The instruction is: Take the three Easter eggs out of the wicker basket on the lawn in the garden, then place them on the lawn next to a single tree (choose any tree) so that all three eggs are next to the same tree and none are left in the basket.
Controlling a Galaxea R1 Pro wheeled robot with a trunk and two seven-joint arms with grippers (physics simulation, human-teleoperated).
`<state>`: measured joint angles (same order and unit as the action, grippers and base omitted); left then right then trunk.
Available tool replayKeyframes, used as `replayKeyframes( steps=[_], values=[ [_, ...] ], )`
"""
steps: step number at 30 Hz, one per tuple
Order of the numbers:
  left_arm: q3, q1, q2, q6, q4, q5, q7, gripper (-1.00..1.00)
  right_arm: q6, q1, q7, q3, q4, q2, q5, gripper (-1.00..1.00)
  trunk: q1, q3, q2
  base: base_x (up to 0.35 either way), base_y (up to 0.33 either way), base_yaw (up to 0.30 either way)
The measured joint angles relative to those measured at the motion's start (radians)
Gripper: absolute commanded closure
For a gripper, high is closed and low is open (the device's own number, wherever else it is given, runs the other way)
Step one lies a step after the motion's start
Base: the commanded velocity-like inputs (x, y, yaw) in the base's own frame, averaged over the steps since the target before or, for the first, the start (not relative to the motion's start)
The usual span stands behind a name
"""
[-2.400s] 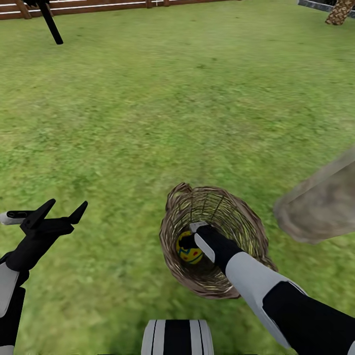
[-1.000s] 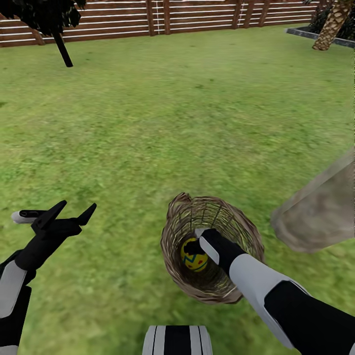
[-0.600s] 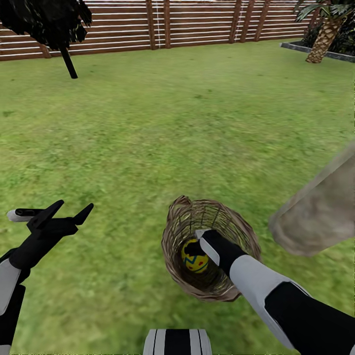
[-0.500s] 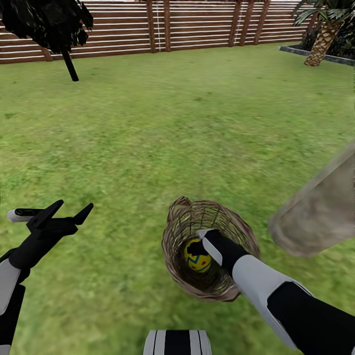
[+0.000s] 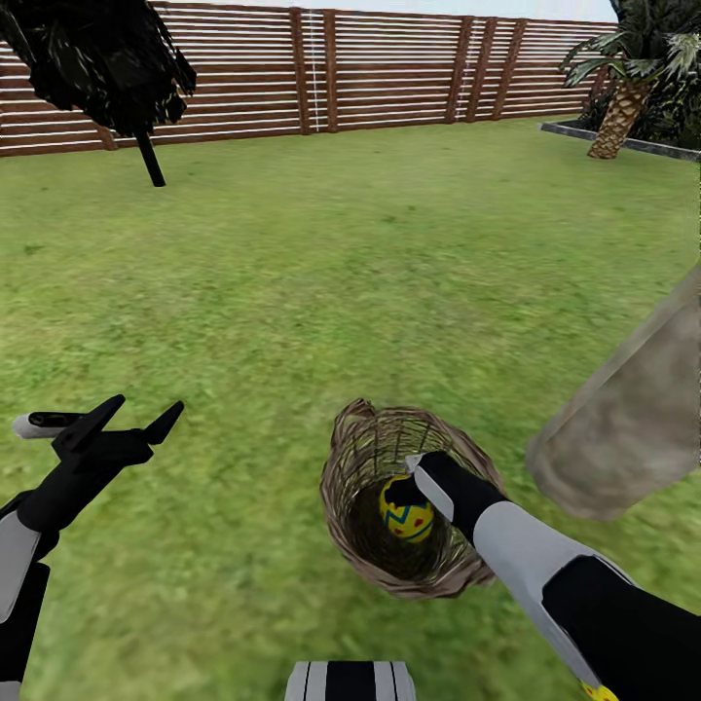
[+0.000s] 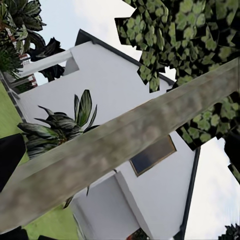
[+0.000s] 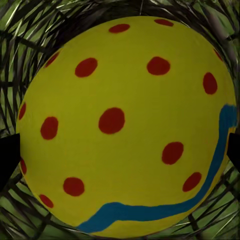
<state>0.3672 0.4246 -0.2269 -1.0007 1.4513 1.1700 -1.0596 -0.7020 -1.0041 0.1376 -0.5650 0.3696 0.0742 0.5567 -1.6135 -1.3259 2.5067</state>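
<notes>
The brown wicker basket (image 5: 362, 545) lies tilted on the lawn (image 5: 292, 292), low in the head view. My right gripper (image 5: 404, 490) reaches into it and is shut on a yellow Easter egg (image 5: 409, 513) with red dots and a blue zigzag band. In the right wrist view that egg (image 7: 125, 125) sits between the dark fingertips (image 7: 7, 160), with basket weave (image 7: 30, 20) behind it. My left gripper (image 5: 131, 414) hovers open over the grass to the left, holding nothing. The grey-beige tree trunk (image 5: 628, 419) stands just right of the basket; the left wrist view shows the trunk (image 6: 115, 145) too.
A slatted wooden fence (image 5: 389, 68) bounds the far side. A dark tree (image 5: 107, 58) stands at the back left and a palm (image 5: 623, 107) at the back right. A sliver of yellow (image 5: 596, 692) peeks from under my right forearm. A white house (image 6: 100, 90) and a broad-leaved plant (image 6: 65, 125) lie behind the trunk.
The head camera has tilted up, bringing more fence into view. My right gripper and the egg have shifted slightly right inside the basket. The left arm has stayed put.
</notes>
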Motion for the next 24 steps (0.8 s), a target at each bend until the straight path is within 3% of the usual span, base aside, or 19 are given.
replayKeyframes(
  steps=[12, 13, 14, 17, 24],
  values=[
    [0.000, 0.000, 0.000, 0.000, 0.000, 0.000, 0.000, -1.00, 0.000, 0.000, 0.000, 0.000, 0.000, 0.000, 0.000, 1.00, 0.005, 0.046, -0.003, 0.000, 0.000, 0.000],
    [0.000, 0.000, 0.001, 0.000, -0.001, 0.003, -0.001, -1.00, -0.103, 0.003, -0.099, 0.000, 0.119, -0.059, 0.003, 1.00, 0.006, 0.050, -0.003, 0.000, 0.000, 0.000],
    [-0.001, 0.000, 0.001, 0.000, -0.001, 0.003, -0.001, -1.00, -0.152, 0.004, -0.125, 0.005, 0.161, -0.082, 0.008, 1.00, 0.006, 0.054, -0.003, 0.000, 0.000, 0.000],
    [-0.001, 0.000, 0.001, 0.000, -0.001, 0.003, -0.001, -1.00, -0.186, 0.005, -0.137, 0.044, 0.178, -0.093, 0.009, 1.00, 0.008, 0.066, -0.004, 0.000, 0.000, 0.000],
    [-0.001, 0.000, 0.001, 0.000, -0.002, 0.003, -0.002, -1.00, -0.190, 0.006, -0.138, 0.051, 0.180, -0.093, 0.010, 1.00, 0.011, 0.093, -0.006, 0.000, 0.000, 0.000]
  ],
)
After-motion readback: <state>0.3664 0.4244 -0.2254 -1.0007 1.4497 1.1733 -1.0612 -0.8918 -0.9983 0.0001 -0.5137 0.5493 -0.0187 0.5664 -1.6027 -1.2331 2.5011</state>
